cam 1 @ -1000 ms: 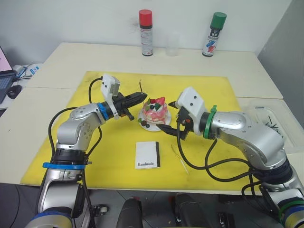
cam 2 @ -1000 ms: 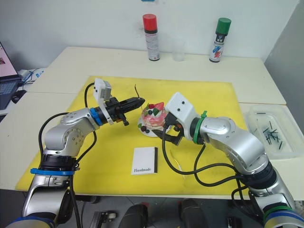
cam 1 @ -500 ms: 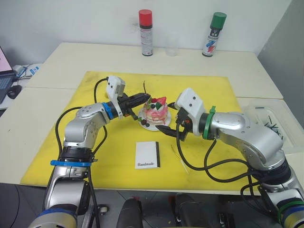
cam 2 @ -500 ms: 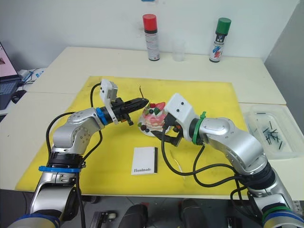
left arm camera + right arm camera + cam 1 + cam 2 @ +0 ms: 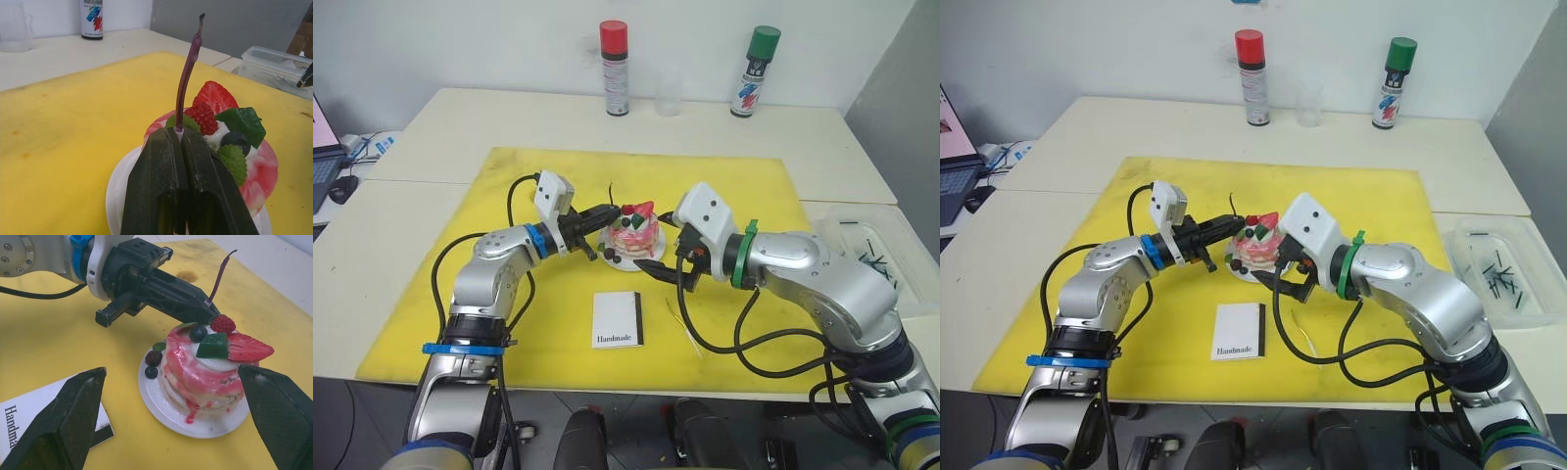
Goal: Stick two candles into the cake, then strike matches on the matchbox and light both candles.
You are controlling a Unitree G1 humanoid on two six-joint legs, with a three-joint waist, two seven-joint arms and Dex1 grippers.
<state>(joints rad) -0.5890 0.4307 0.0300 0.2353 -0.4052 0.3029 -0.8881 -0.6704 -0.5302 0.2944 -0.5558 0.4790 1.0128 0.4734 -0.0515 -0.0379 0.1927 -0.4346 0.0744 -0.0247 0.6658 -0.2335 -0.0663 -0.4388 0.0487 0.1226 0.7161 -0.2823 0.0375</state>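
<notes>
The cake (image 5: 634, 227), pink and white with a strawberry on top, stands on a small white plate (image 5: 615, 257) on the yellow mat. My left gripper (image 5: 605, 213) is shut on a thin candle (image 5: 188, 73) with a dark wick tip. It holds the candle upright at the cake's left edge; whether the base touches the cake I cannot tell. My right gripper (image 5: 658, 250) is open, one finger on each side of the cake, from its front right. A second candle (image 5: 683, 323) lies on the mat beside the white matchbox (image 5: 617, 319). Dark matches (image 5: 1498, 274) lie in a clear tub.
The clear tub (image 5: 862, 245) sits off the mat on the right. At the table's back stand a red-capped spray can (image 5: 615, 67), a clear cup (image 5: 668, 93) and a green-capped can (image 5: 749, 70). A laptop (image 5: 321, 147) is at the far left.
My left gripper has lowered the candle a little at the cake's left edge. The right gripper has stayed in place.
</notes>
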